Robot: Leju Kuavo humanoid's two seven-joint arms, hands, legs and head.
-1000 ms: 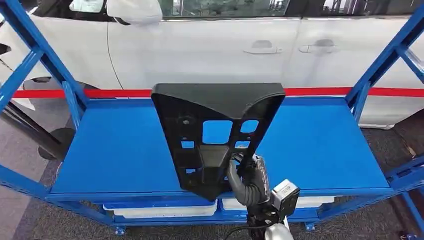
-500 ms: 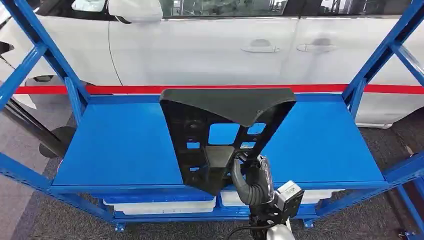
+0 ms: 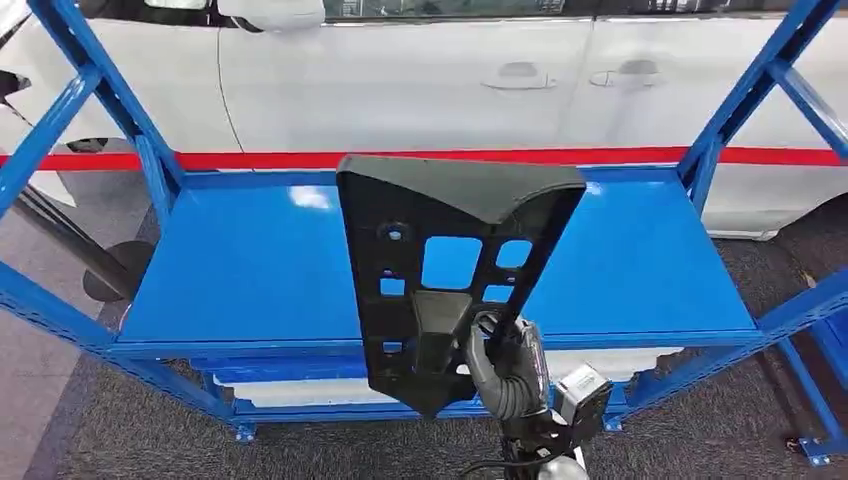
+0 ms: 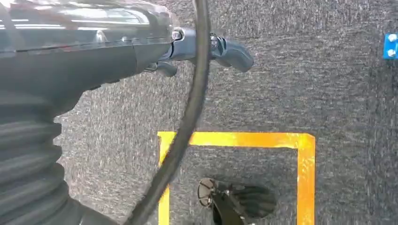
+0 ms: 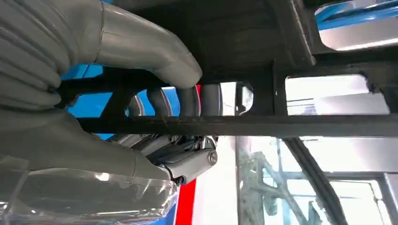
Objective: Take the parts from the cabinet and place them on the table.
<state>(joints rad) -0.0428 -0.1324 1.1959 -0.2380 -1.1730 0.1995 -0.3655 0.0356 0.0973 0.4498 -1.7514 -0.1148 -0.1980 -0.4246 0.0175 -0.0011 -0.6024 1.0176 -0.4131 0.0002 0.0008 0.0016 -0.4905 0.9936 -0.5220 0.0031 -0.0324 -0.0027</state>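
Black moulded plastic panel is held upright above the blue metal shelf, gripped at its lower end by the right hand; left hand is open and empty. Grip should be kept firm while carried.

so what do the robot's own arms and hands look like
The right hand has a grey ribbed cover, a thick grey thumb and darker fingers, with a small silver-and-black camera box at the wrist. The left hand is dark grey, crossed by a black cable.
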